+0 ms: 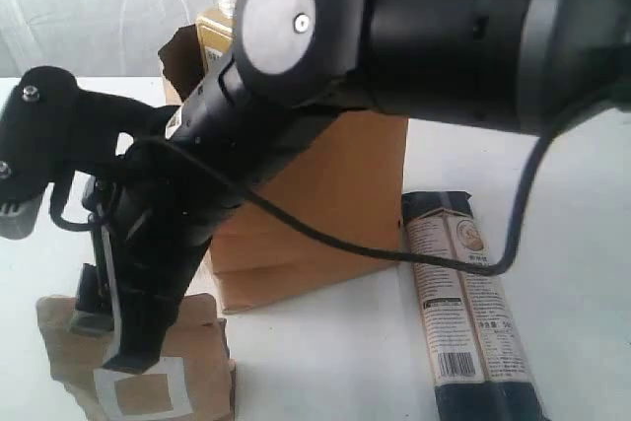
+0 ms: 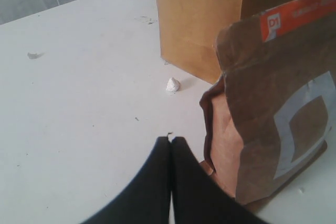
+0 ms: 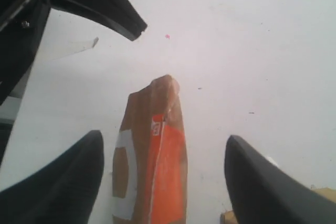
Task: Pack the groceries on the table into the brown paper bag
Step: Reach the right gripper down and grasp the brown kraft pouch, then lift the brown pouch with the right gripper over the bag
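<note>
Right gripper (image 3: 164, 148), jaws apart, hangs over the brown kraft pouch (image 3: 152, 177).

A bag (image 1: 340, 194) stands upright on the white table (image 1: 325, 362). A pouch (image 1: 202, 342) sits near it; a pasta pack (image 1: 473, 313) lies flat beside it.

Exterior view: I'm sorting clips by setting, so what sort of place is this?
Probably a lab test bench rather than a shop or kitchen: a plain white tabletop, a pale draped backdrop, and a brown paper bag with a long dark pasta pack laid beside it.
</note>
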`<state>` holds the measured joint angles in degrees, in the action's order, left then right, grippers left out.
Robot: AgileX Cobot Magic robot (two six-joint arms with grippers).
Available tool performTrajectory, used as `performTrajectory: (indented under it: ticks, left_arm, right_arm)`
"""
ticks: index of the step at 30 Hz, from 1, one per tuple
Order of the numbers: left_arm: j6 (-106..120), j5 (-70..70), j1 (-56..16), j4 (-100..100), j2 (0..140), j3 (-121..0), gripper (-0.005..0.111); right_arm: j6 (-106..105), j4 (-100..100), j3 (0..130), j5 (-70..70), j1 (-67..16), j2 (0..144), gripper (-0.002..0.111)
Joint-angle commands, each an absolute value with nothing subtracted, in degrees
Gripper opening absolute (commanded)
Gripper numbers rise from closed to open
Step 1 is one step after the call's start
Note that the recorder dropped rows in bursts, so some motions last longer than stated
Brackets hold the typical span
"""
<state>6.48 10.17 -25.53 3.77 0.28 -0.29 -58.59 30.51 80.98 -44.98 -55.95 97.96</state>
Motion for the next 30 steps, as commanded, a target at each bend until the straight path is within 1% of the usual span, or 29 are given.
performTrajectory:
  ticks: [1, 4, 6, 7, 8, 9, 10, 11, 14, 23, 30]
  left_arm:
    - [6.3, 10.1, -25.8, 4.6, 0.0, 0.0, 0.000]
    - [6.3, 10.1, -25.8, 4.6, 0.0, 0.0, 0.000]
    - [6.3, 10.1, -25.8, 4.6, 0.0, 0.0, 0.000]
    - [6.3, 10.1, -25.8, 4.6, 0.0, 0.0, 0.000]
    - [6.3, 10.1, -25.8, 4.6, 0.0, 0.0, 0.000]
    - [6.3, 10.1, -25.8, 4.6, 0.0, 0.0, 0.000]
    - [6.3, 10.1, -25.8, 4.6, 0.0, 0.0, 0.000]
    - [6.3, 10.1, -25.8, 4.6, 0.0, 0.0, 0.000]
    - [6.3, 10.1, -25.8, 4.6, 0.0, 0.0, 0.000]
    - [6.3, 10.1, -25.8, 4.6, 0.0, 0.0, 0.000]
    - [6.3, 10.1, -25.8, 4.6, 0.0, 0.0, 0.000]
  right_arm:
    - [-58.5, 27.3, 81.7, -46.8, -56.0, 101.8, 0.061]
    - [-58.0, 26.8, 81.7, -49.2, -56.0, 104.0, 0.061]
    - [-55.2, 24.8, 81.7, -49.3, -56.0, 105.2, 0.056]
    - [-53.4, 23.9, 81.7, -49.2, -56.0, 105.5, 0.046]
    - [-52.1, 23.1, 81.7, -49.2, -56.0, 105.6, 0.033]
    - [-52.0, 23.1, 81.7, -49.2, -56.0, 105.6, 0.024]
    - [-52.0, 23.1, 81.7, -49.2, -56.0, 105.0, 0.010]
    - [-52.0, 23.2, 81.9, -49.2, -56.0, 104.6, 0.000]
    - [-50.2, 23.6, 82.3, -46.9, -56.0, 100.9, 0.000]
    - [-43.3, 23.0, 82.9, -46.3, -56.6, 87.6, 0.000]
    - [-27.1, 7.3, 85.7, -38.8, -56.5, 76.8, 0.000]
